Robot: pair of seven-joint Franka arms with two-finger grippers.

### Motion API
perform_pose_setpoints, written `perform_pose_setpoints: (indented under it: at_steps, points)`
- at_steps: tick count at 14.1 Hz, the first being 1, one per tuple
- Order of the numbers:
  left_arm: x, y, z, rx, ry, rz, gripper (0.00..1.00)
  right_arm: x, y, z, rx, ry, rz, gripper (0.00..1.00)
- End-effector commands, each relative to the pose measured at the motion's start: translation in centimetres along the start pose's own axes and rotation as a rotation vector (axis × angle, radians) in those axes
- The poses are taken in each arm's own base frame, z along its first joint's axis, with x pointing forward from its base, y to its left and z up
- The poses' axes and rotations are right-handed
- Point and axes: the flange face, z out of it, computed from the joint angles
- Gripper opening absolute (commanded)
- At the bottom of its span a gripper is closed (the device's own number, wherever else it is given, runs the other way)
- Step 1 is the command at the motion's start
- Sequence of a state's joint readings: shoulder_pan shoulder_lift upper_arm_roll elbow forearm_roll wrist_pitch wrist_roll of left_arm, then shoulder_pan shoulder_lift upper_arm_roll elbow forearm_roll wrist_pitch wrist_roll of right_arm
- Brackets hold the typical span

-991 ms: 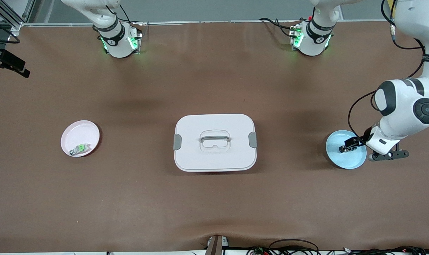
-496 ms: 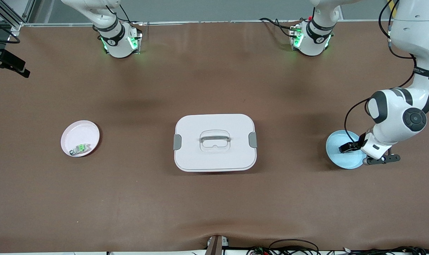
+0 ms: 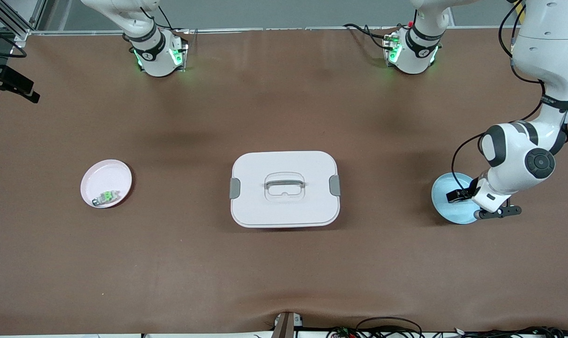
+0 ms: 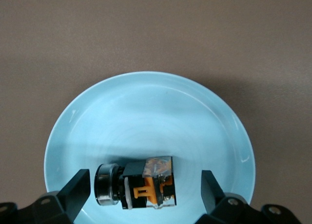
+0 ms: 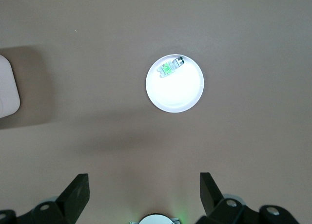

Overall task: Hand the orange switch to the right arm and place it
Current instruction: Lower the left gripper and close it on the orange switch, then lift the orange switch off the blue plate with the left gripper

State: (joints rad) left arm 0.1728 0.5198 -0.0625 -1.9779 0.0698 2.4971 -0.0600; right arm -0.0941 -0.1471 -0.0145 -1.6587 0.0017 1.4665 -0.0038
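The left hand point(image 4: 142, 187) hovered, fingers spread, over the tiny black-and-orange switch point(image 4: 146, 190) lying in the pale blue round plate point(image 4: 146, 112); the right hand point(image 5: 145, 190) waited high over the desk, likewise released.

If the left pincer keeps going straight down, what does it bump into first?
Probably the blue plate, with the orange switch lying on it. The left pincer is open and the switch sits between its fingers, so they may reach the plate first; height is unclear.

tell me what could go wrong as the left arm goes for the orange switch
The orange switch lies on its side in the blue plate, so the open left gripper might pinch it off-centre and tip it. The jaws could also strike the raised rim and shove the plate.
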Motion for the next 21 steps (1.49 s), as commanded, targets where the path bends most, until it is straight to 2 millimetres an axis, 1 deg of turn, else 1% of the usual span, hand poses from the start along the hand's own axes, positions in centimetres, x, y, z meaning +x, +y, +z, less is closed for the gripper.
perform_pose_setpoints:
  at_steps: [1,7,9,10,11,12,14,15,16,17,18,20,21]
  points:
    - [0.0,-0.5,0.4,0.006,0.007,-0.015,1.0,0.2,0.0,-0.4,-0.01,-0.002,-0.001,1.0]
    - [-0.2,-0.6,1.0,0.005,-0.005,-0.017,1.0,0.2,0.0,-0.4,-0.01,-0.002,-0.001,1.0]
    - [-0.3,-1.7,1.5,0.005,-0.011,-0.033,1.0,0.2,0.0,-0.4,-0.01,-0.002,-0.001,1.0]
    - [-0.4,-1.7,1.6,0.005,-0.013,-0.034,1.0,0.2,0.0,-0.4,-0.012,-0.002,-0.001,1.0]
    - [-0.4,-1.7,1.8,0.005,-0.016,-0.034,0.96,0.2,0.0,-0.4,-0.01,-0.002,-0.001,1.0]
    - [-0.4,-1.7,1.8,0.005,-0.016,-0.034,0.84,0.2,0.0,-0.4,-0.009,-0.002,-0.001,1.0]
    - [-0.3,-1.6,1.4,0.005,-0.011,-0.033,0.5,0.3,-0.1,-0.3,-0.009,-0.004,-0.001,1.0]
    - [-0.3,-1.7,1.0,0.006,-0.008,-0.033,0.3,0.3,-0.1,-0.3,-0.009,-0.004,-0.001,1.0]
    - [-0.2,-1.4,0.5,0.004,-0.003,-0.028,0.03,0.3,-0.1,-0.3,-0.009,-0.004,-0.001,1.0]
    - [-0.1,-1.2,-0.2,0.004,0.007,-0.025,0.0,0.3,-0.1,-0.3,-0.009,-0.004,-0.001,1.0]
    - [0.2,-0.9,-1.0,0.003,0.021,-0.017,0.0,0.4,-0.1,-0.1,-0.009,-0.009,-0.001,1.0]
    - [0.4,-0.6,-3.7,0.006,0.025,-0.014,0.0,0.5,-0.5,0.0,-0.01,-0.01,-0.01,1.0]
    - [0.2,0.1,-5.2,0.003,0.011,-0.001,0.0,0.5,-0.6,0.0,-0.01,-0.01,-0.01,1.0]
